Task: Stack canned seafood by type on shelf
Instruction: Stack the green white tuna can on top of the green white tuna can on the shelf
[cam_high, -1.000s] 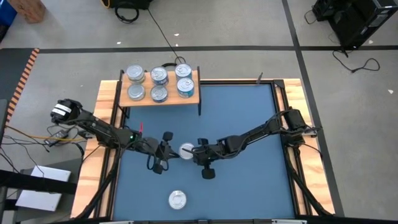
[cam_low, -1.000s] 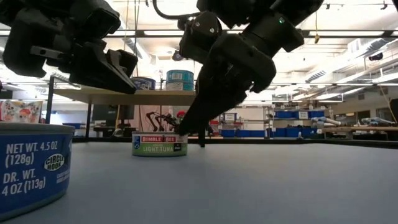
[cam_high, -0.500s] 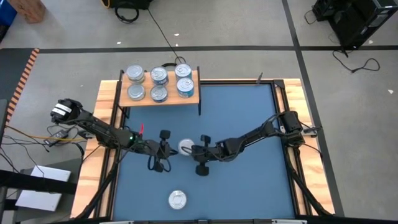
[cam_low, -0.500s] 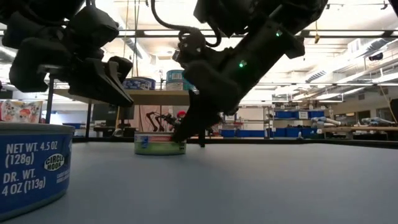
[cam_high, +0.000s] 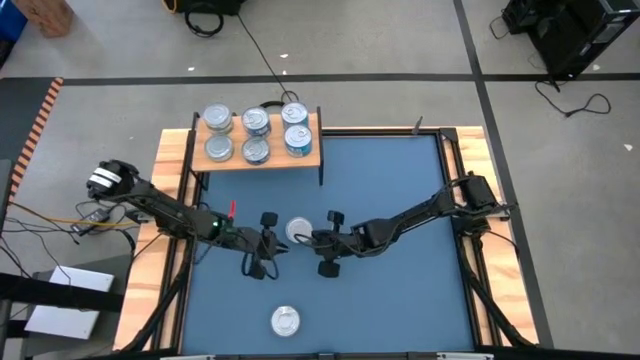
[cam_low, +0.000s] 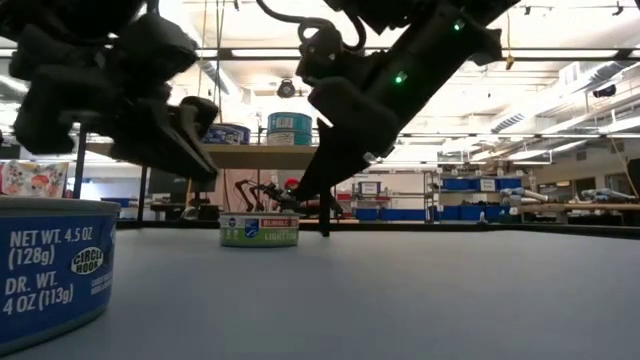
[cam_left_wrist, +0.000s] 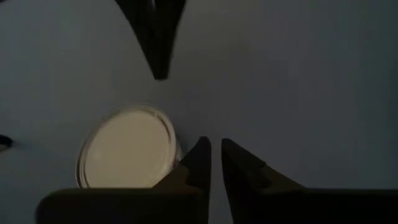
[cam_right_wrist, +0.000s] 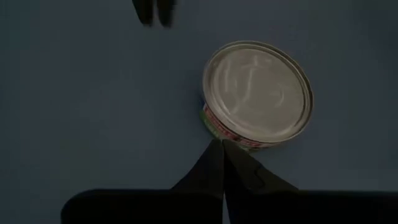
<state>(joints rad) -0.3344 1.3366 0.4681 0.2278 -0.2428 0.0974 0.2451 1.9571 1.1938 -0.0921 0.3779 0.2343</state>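
We judge the tuna can (cam_high: 298, 231) rigid, fairly light, its metal wall slick; it sits at the tabletop (cam_high: 400, 180) centre, so take it across the sidewall. The left pincer (cam_high: 277, 249), at the can's 8 o'clock, and the right pincer (cam_high: 315, 239), at its 4 o'clock, are both empty, the left slightly open, the right shut. Since a second ago the can has slid toward the shelf (cam_high: 262, 150) at 12 o'clock.

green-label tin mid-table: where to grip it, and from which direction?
Grip the green-label tin across its side wall, coming straight down from above, fingers open wider than the lid. It sits upright and flat on the table, too squat for a side approach. Both the left pincer and right pincer flank it, the left slightly open, the right shut, so either must open wider first.
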